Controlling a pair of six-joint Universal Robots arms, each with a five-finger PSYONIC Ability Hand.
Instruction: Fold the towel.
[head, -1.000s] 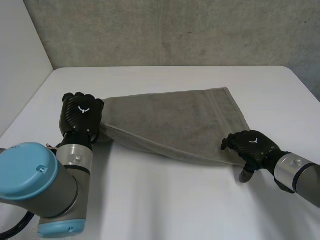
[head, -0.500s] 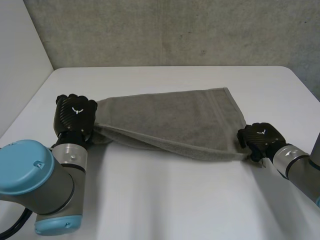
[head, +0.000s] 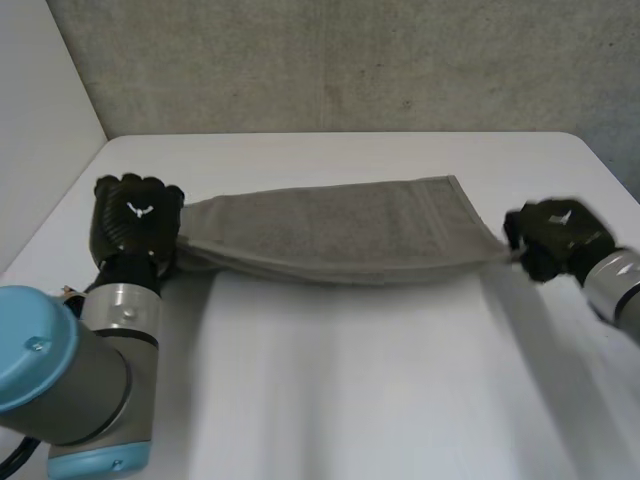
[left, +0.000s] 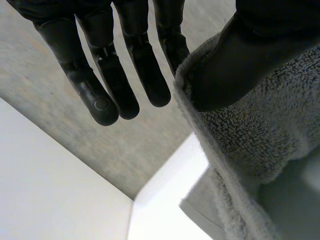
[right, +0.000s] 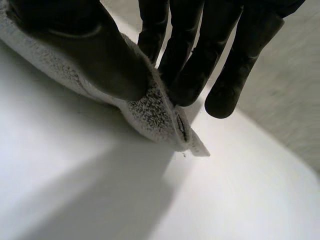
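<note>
A grey towel (head: 330, 235) hangs stretched between my two hands above the white table (head: 350, 380), sagging a little in the middle. My left hand (head: 135, 215) holds its left end; in the left wrist view the thumb (left: 235, 65) presses the towel (left: 250, 150) against the fingers (left: 130, 70). My right hand (head: 555, 238) grips the right end. In the right wrist view its thumb (right: 100, 55) and fingers (right: 190, 65) pinch the towel's corner (right: 160, 117) just above the table.
A grey wall (head: 350, 60) rises behind the table's far edge. A white side wall (head: 40, 130) stands at the left. Bare table surface lies below the towel toward me.
My right hand closed on the towel's near right corner and lifted it up and to the right. The left hand rose and moved left, pulling the towel taut.
</note>
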